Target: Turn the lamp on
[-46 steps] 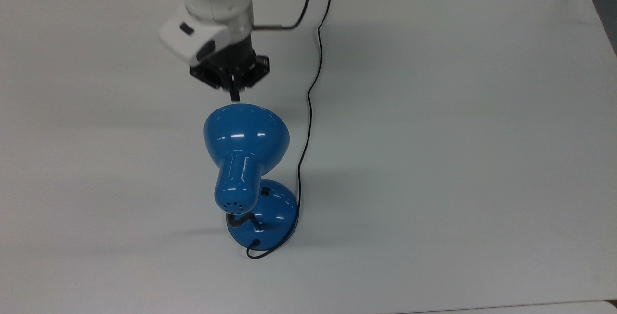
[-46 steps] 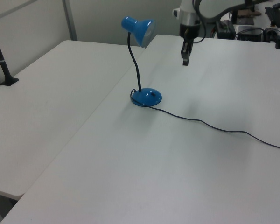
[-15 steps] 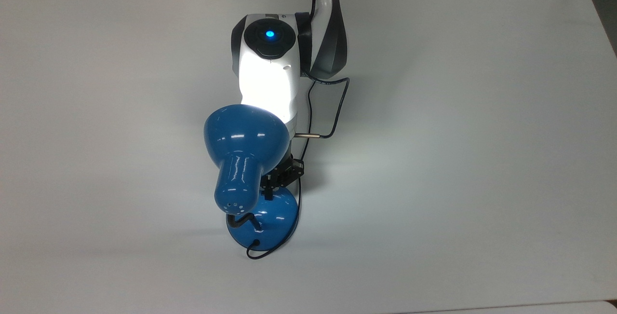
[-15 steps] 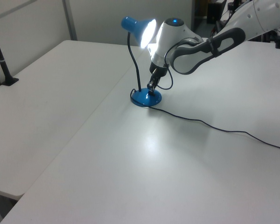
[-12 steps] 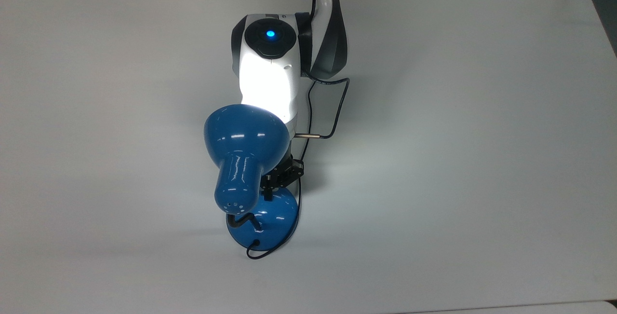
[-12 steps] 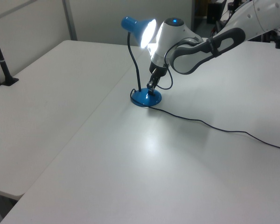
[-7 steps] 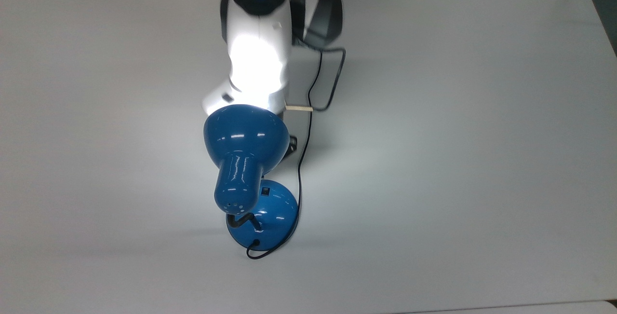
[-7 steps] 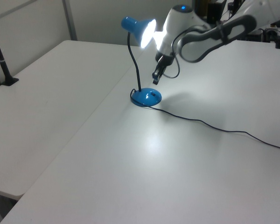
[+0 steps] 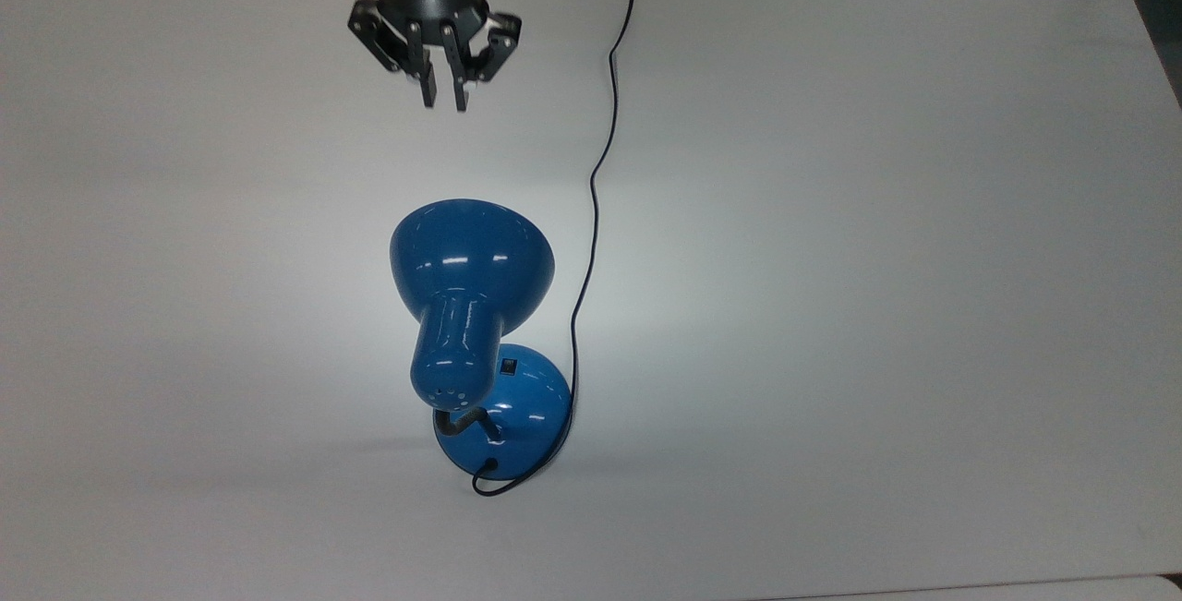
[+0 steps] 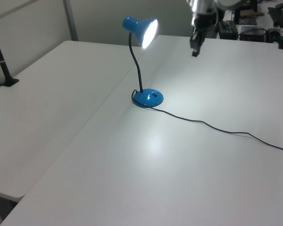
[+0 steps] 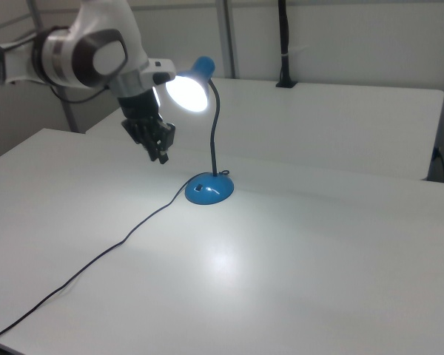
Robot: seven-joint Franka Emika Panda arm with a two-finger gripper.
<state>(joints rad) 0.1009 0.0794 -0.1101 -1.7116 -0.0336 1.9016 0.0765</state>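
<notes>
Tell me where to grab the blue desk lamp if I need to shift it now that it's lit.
I'd take the desk lamp by its thin black neck, low near the base, coming from the right view's left, where the pincer hangs. The upright neck looks slim enough to close on; the domed base and wide shade do not.

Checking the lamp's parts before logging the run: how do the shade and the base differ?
The shade sits high on the neck, tilted and glowing; the base lies flat on the table, unlit. The shade is bell-shaped, the base a low dome with a small black switch. Both are glossy blue.
</notes>
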